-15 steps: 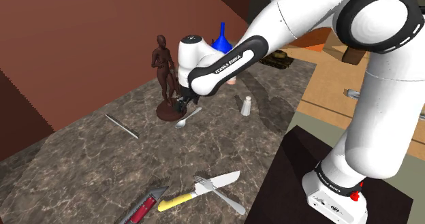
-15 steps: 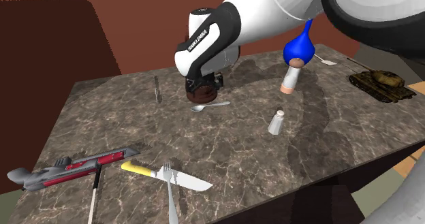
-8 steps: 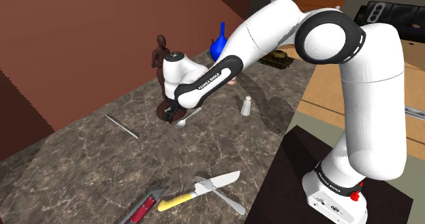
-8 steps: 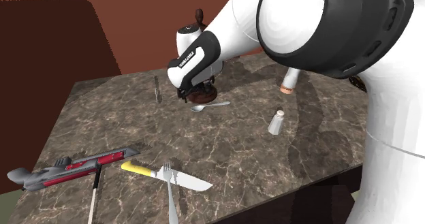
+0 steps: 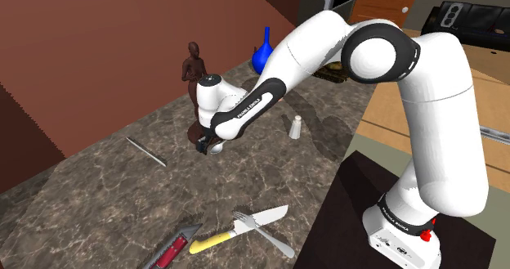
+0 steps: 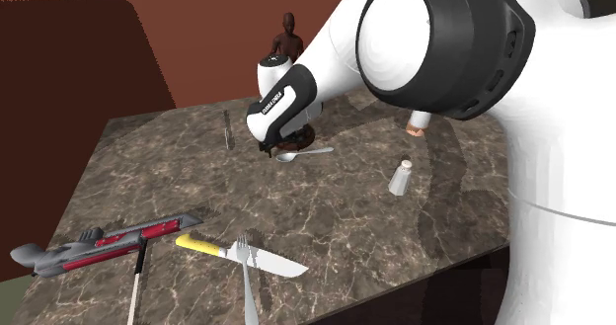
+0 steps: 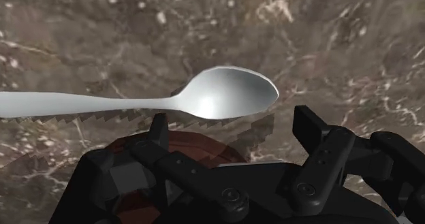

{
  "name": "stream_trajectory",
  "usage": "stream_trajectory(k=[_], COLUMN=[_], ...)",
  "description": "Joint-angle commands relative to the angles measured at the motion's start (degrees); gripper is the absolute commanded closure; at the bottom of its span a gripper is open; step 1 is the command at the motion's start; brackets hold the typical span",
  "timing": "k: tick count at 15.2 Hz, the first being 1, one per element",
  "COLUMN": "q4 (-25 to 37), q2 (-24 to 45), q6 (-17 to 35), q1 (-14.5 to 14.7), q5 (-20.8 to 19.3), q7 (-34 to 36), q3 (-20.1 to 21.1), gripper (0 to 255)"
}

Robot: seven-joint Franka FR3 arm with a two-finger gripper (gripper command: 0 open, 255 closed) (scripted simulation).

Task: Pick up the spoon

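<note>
Marbled tabletop (image 5: 98,194) reached over by the white arm (image 5: 327,47).
Beside the brown figurine (image 5: 194,67), the pincer (image 7: 235,120) is held low with its fingers spread wide; the silver spoon (image 7: 231,93) is seen lying flat on the tabletop just beyond them, untouched.

The smooth silver metal spoon (image 7: 225,97) just past the matt black fingers (image 7: 320,137) shines. The brown stone-patterned table top (image 7: 327,39) under it looks polished.

1 figurine (image 5: 194,69) stands just beside the spoon (image 7: 231,97); bare tabletop (image 6: 326,214) toward the shaker (image 6: 400,178) seems open.
</note>
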Motion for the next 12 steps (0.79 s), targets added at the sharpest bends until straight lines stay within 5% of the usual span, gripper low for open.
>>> stream_trajectory(k=[1, 12], q4=[0.1, -0.01], q2=[0.23, -0.87], q6=[0.16, -0.83], q1=[0.07, -0.17], q5=[-0.08, 0.33], q7=[0.08, -0.26], q3=[-0.07, 0.29], gripper=[255, 255])
